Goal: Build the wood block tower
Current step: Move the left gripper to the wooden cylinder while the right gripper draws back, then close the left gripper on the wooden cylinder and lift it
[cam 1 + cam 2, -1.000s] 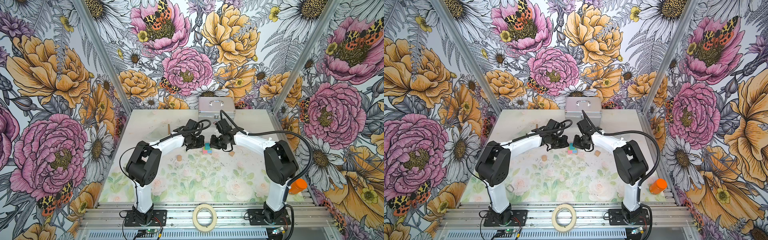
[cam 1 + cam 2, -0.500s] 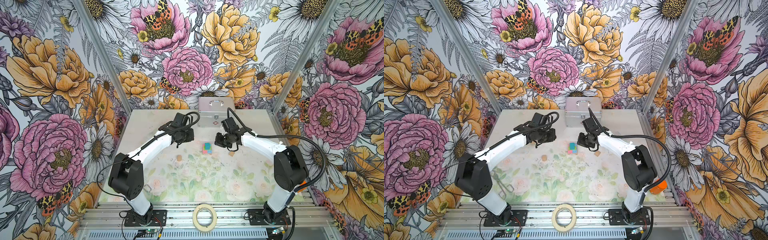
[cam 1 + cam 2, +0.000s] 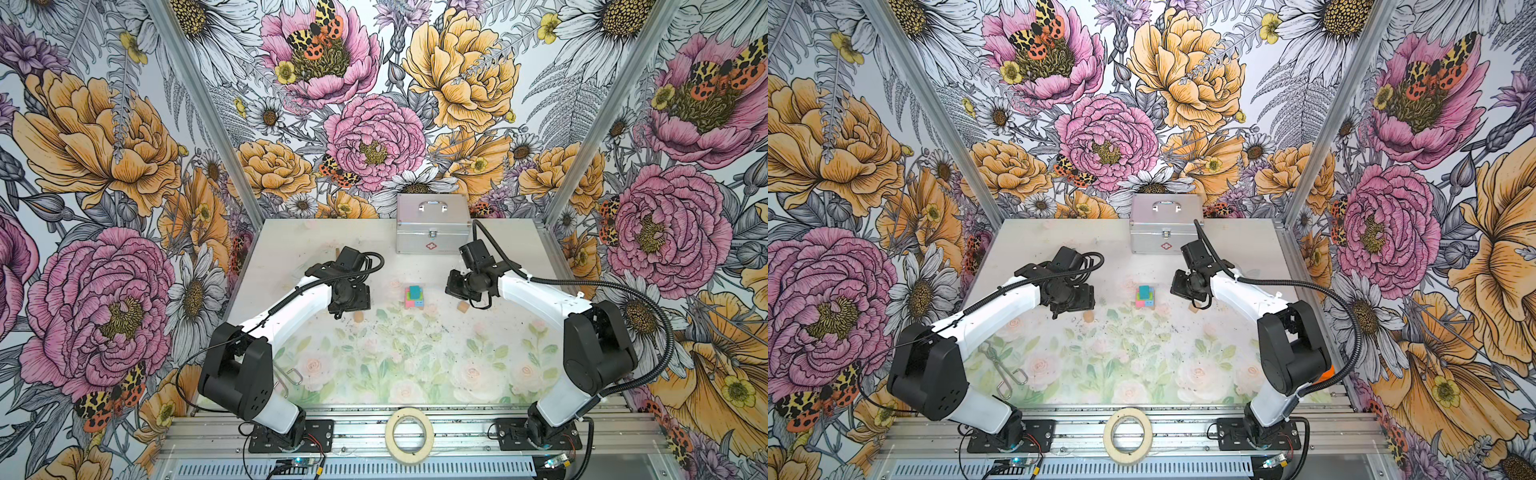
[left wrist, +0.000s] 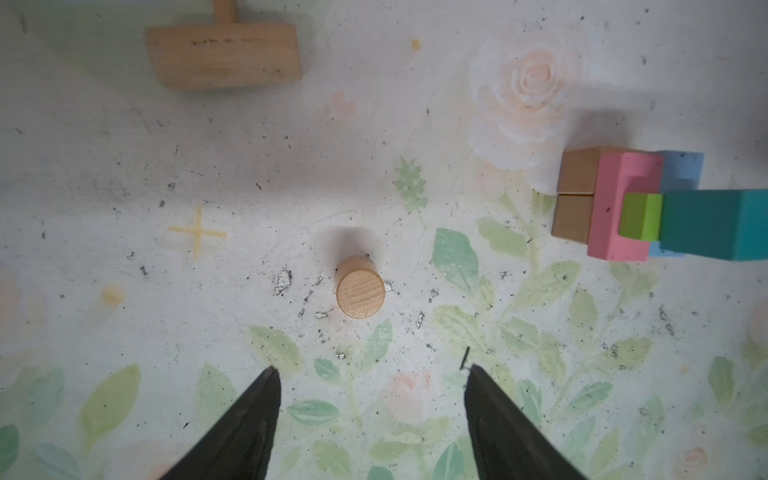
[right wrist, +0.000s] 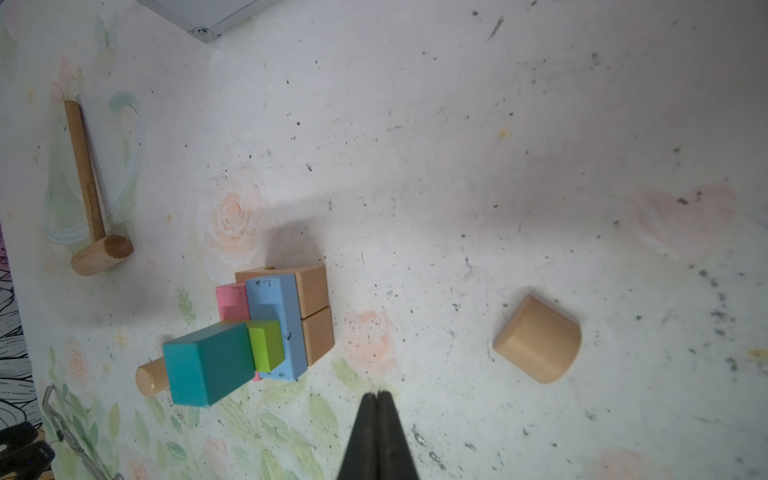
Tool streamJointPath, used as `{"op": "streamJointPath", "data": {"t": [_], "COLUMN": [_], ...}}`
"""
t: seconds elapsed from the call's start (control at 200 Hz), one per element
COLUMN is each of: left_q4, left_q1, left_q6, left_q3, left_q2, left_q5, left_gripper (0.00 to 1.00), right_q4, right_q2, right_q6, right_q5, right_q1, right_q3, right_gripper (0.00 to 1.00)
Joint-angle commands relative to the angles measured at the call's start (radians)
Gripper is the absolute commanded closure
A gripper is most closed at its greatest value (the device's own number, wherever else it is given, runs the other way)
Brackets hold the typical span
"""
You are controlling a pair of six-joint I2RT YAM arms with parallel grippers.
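Tower (image 3: 414, 297): mid-worktop, between both hands; teal block topmost, over green, pink and light blue; two tan cubes at foot.
Cylinder (image 4: 360, 293): tan, upright, loose, near tower.
Left hand (image 4: 372, 374): spread, empty, apart from cylinder.
Right hand (image 5: 377, 395): pressed together, empty.
Worktop (image 3: 291, 232): faded floral print, scuffed, speckled.
Walls (image 3: 104, 145): bold floral paper.

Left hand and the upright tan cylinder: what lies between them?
Nothing: in the left wrist view only bare flowered mat lies between the open left hand and the tan cylinder.
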Motion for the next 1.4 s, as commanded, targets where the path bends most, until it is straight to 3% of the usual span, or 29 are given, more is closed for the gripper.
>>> {"op": "streamJointPath", "data": {"t": [0.0,0.295,0.57,1.391], "left_q4": [0.005,0.064,0.104,0.115], "left_q1": [-0.003,-0.005,-0.004,-0.006], "left_q6": [-0.016,-0.040,-0.059,-0.057], "left_q3": [-0.003,0.007,0.005,0.018], "left_q2": [0.031,0.145,0.194,0.250], "left_q5": [-0.033,-0.010,-0.004,0.009], "left_gripper": [0.27,0.28,0.44,0.68], "right_q4": [0.017,0.033,0.044,0.047], "right_q2": [-0.053,-0.069,-0.070,-0.077], "right_q6": [-0.018,-0.013,-0.010,-0.005], "right_q5": [0.033,0.036,0.035,0.033], "right_q1": [-0.014,-0.023,-0.029,-0.035], "right_q3": [-0.023,-0.064,-0.083,-0.091], "right_gripper": [1.00,1.00,1.00,1.00]}}
